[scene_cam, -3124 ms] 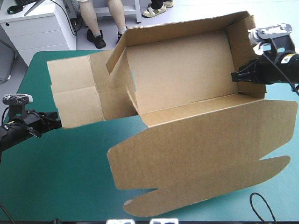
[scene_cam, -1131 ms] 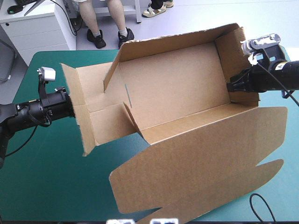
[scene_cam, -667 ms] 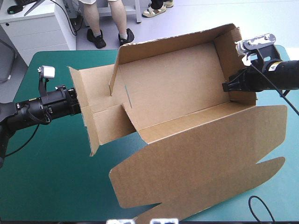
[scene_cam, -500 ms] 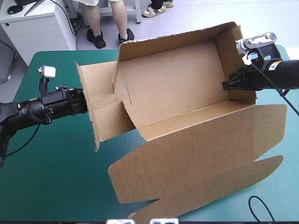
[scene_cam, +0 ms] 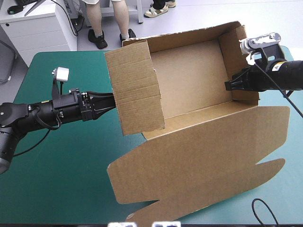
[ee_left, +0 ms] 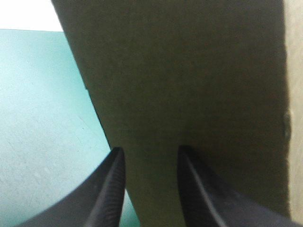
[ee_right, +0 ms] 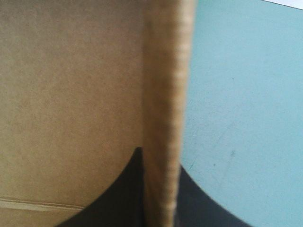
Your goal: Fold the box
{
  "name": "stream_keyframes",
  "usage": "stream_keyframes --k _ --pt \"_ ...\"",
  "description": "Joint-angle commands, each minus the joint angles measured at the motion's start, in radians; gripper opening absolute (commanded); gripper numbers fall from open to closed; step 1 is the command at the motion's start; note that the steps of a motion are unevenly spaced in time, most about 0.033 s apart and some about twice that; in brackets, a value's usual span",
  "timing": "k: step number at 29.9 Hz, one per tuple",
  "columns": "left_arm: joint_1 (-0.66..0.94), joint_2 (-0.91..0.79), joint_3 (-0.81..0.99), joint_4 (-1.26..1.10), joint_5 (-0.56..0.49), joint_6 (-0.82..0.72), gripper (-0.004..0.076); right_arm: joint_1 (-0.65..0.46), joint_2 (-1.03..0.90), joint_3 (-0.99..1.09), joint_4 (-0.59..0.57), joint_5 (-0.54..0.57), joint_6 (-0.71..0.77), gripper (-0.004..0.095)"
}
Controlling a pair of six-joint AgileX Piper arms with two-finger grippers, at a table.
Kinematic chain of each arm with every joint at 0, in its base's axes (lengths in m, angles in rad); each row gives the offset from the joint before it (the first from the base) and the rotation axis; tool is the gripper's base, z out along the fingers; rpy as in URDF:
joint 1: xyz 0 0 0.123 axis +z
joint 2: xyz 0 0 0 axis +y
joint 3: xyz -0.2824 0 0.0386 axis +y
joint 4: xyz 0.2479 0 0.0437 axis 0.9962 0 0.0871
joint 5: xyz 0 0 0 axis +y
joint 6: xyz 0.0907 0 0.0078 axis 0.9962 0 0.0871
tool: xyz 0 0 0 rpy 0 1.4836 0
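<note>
Open tray stage: the brown box (scene_cam: 189, 80) sits at the middle and right of the teal-green table (scene_cam: 57, 179), its lid (scene_cam: 199, 165) flat toward the near edge. The right end effector (scene_cam: 229, 86) is clamped on the right end wall (scene_cam: 235, 52); the left end effector (scene_cam: 113, 101), fingers parted, meets the upright left end wall (scene_cam: 135, 90) from outside. The board is probably light, stiff and springy at its creases; wall rims offer the best hold.

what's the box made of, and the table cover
The box looks like corrugated cardboard, matte brown and uncoated: its cut edge shows a ribbed thickness and the panels bend along pressed creases. The cover seems a smooth, matte teal-green sheet, perhaps rubber or vinyl; the look leaves it open.
</note>
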Motion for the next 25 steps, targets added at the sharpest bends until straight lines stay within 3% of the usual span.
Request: stream_keyframes --k 1,6,11,17,25 --pt "-0.007 -0.018 -0.033 -0.101 0.018 0.002 0.0266 0.033 -0.033 -0.023 -0.011 -0.067 0.038 -0.0011" --pt "-0.007 -0.018 -0.033 -0.137 0.026 0.002 0.0266 0.126 -0.033 -0.023 -0.143 -0.101 0.119 -0.0011" --pt "-0.007 -0.018 -0.033 -0.120 0.032 0.002 0.0277 0.173 -0.033 -0.023 -0.151 -0.143 0.157 -0.0011" --pt "-0.007 -0.018 -0.033 -0.127 0.026 0.002 0.0394 0.226 -0.030 -0.023 -0.231 -0.164 0.219 -0.0011" --pt "-0.007 -0.018 -0.046 -0.126 0.040 0.014 0.0395 0.263 -0.021 -0.023 -0.278 -0.192 0.273 -0.0010"
